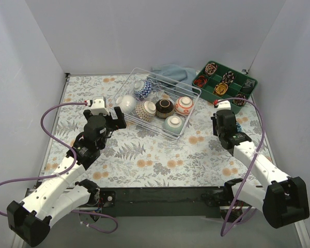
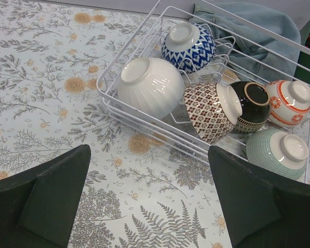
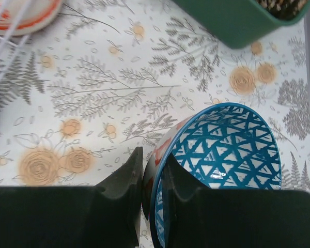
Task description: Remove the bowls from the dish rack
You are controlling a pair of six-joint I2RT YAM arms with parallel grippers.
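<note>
The white wire dish rack point(image 1: 136, 70) stands at the back middle and holds several bowls tilted upside down: white point(image 2: 151, 85), blue patterned point(image 2: 188, 46), brown lattice point(image 2: 212, 111), black point(image 2: 253, 106), red-and-white point(image 2: 289, 103) and green point(image 2: 276, 152). My left gripper point(image 2: 150, 181) is open and empty over the tablecloth, just short of the rack's near-left corner point(image 2: 106, 95). My right gripper point(image 3: 152, 165) is shut on the rim of a blue triangle-patterned bowl point(image 3: 227, 150), one finger inside and one outside. It holds the bowl tilted, right of the rack. In the top view the bowl point(image 1: 238, 125) is mostly hidden by the right wrist point(image 1: 225, 121).
A green compartmented tray point(image 1: 226, 82) with small items stands at the back right; its wall point(image 3: 232, 20) is just beyond the held bowl. A blue cloth point(image 2: 258, 26) lies behind the rack. White walls enclose the table on three sides.
</note>
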